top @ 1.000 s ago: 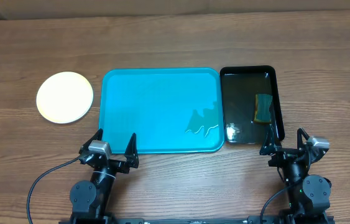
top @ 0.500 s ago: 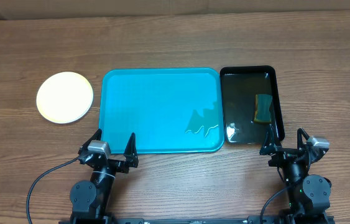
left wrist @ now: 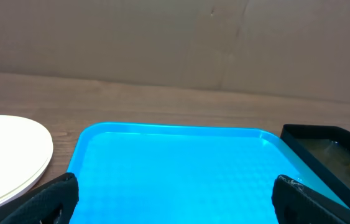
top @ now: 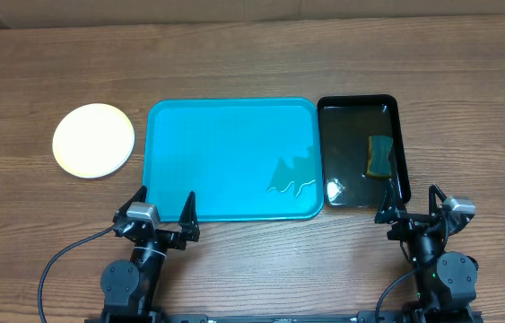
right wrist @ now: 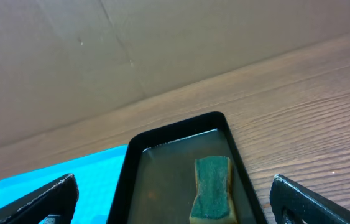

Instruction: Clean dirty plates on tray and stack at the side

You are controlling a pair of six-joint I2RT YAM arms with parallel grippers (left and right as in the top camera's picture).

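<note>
The turquoise tray (top: pixel 231 158) lies mid-table with nothing on it but a wet smear near its front right corner; it also shows in the left wrist view (left wrist: pixel 175 168) and at the left edge of the right wrist view (right wrist: pixel 44 177). A stack of plates (top: pixel 93 140), pale yellow-green on top, sits on the table left of the tray; its white edge shows in the left wrist view (left wrist: pixel 7 155). My left gripper (top: pixel 162 208) is open and empty at the tray's front edge. My right gripper (top: pixel 411 210) is open and empty in front of the black tray.
A black glossy tray (top: pixel 360 151) holding water and a green-topped sponge (top: pixel 379 156) lies right of the turquoise tray; the sponge also shows in the right wrist view (right wrist: pixel 212 190). A brown cardboard wall stands behind the table.
</note>
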